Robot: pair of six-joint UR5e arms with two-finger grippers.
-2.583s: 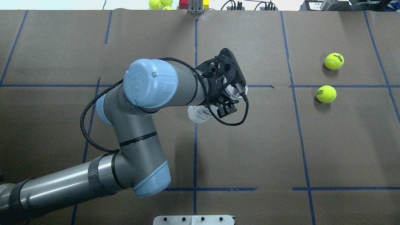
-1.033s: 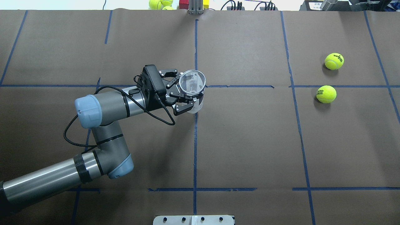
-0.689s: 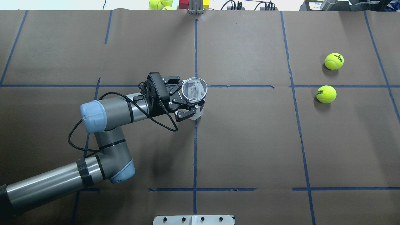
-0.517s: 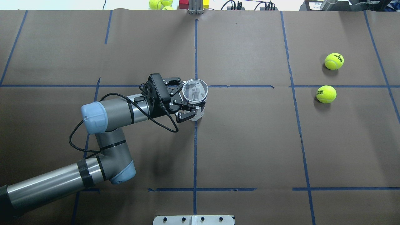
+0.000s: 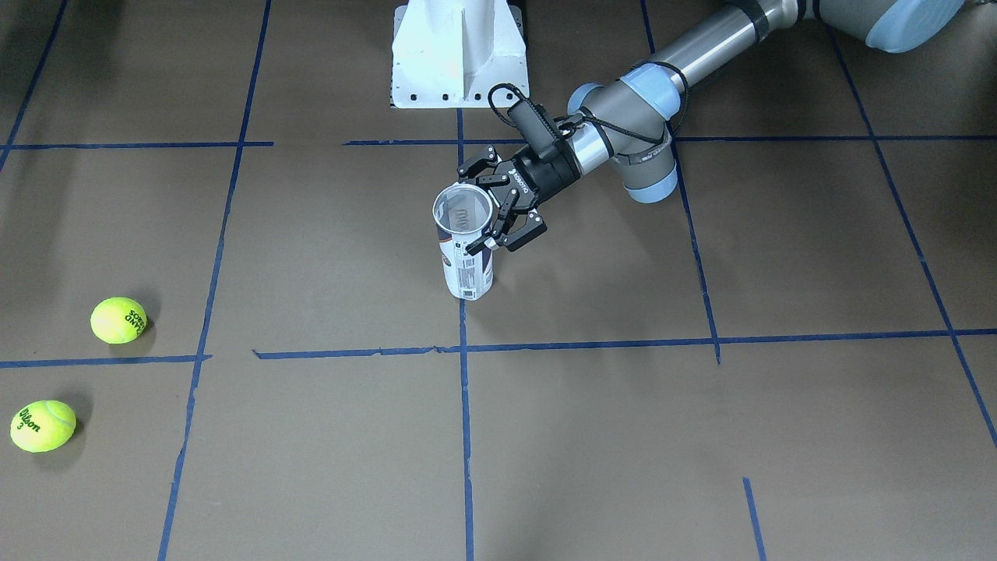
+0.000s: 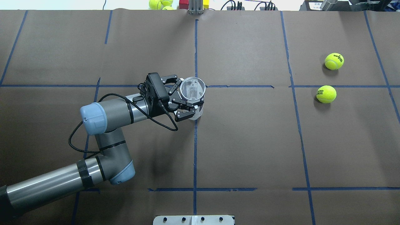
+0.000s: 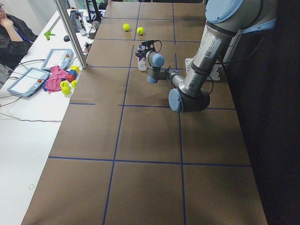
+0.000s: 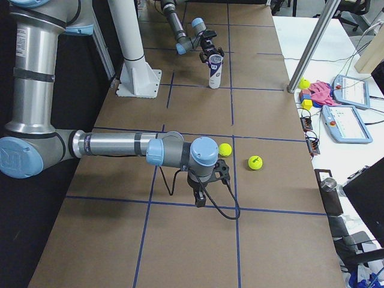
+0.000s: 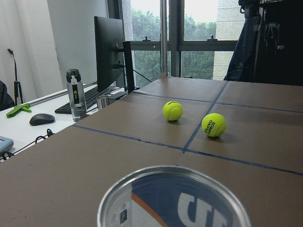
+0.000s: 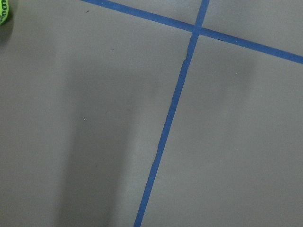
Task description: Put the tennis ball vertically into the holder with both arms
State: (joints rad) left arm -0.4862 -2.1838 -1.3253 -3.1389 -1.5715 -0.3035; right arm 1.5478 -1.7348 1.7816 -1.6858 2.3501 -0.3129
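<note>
From across the table, the holder (image 5: 467,269) stands upright, mouth up, on a blue tape line (image 5: 463,389) of the brown table (image 5: 701,436), in front of the white pedestal (image 5: 459,54). The left gripper (image 5: 468,209) reaches in from the side and pinches the holder just below its rim, one finger on each side. A tennis ball (image 5: 118,319) and a second ball (image 5: 43,425) lie well apart from it, near the view's left edge. From overhead, the left arm (image 6: 112,111) comes in low from the left, its fingers (image 6: 185,115) straddle the clear tube, and both balls rest far to the right. The exterior left view shows the holder small and upright beyond the near arm. In the exterior right view the W label faces the camera. The right gripper (image 8: 199,191) hangs pointing down over the table, spread wide open. The left wrist camera looks over the holder's silvery open rim toward both balls. The right wrist camera shows table, crossing tape and a sliver of ball in the top left corner.
</note>
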